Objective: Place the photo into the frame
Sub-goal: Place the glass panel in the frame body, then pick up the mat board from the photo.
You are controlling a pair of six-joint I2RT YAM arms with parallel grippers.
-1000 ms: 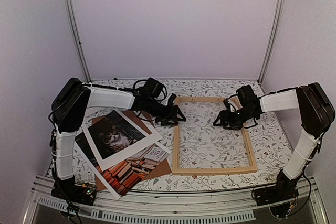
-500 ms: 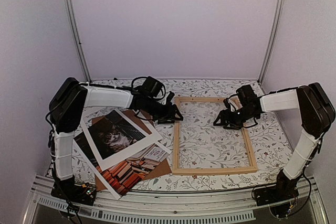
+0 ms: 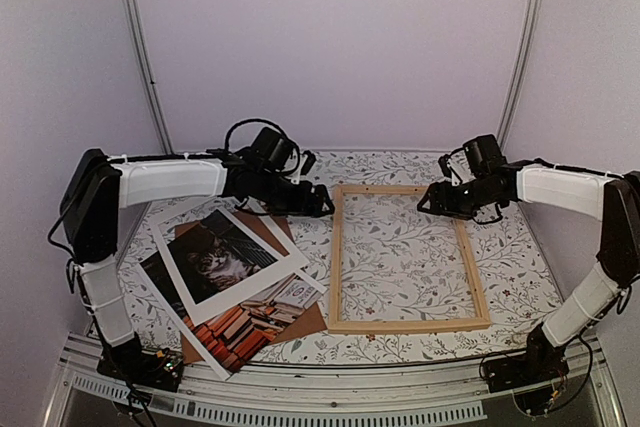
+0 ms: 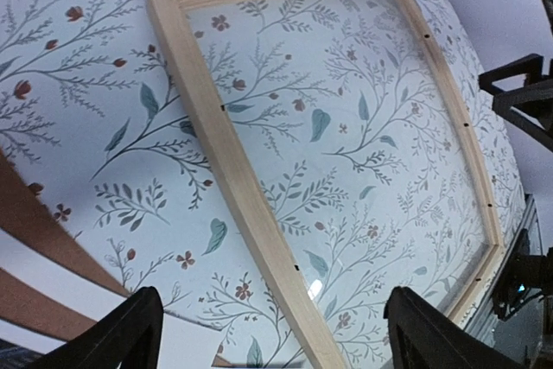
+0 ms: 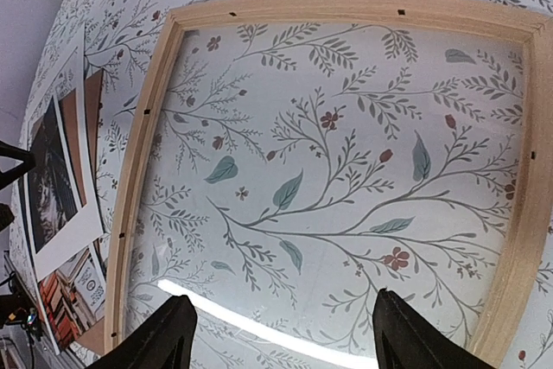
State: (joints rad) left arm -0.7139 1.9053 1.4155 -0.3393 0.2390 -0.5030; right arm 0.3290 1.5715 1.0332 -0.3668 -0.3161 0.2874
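- Frame (image 3: 335, 259) lies flat on the middle-right of the table (image 3: 512, 247), with nothing in it but what looks like glass.
- Left gripper (image 3: 322, 204) hovers at its far-left corner and right gripper (image 3: 428, 199) at its far-right corner. Both have their jaws apart and hold nothing.
- Photo (image 3: 235, 329) sits in the pile at the near-left corner, partly under the mat (image 3: 268, 265) and on top of the board (image 3: 305, 319).
- Step in hand, I judge: the frame is ready and fetching the photo comes next.
- That calls for the left gripper to reach the pile and lift the thin sheet by an edge without dragging the mat.
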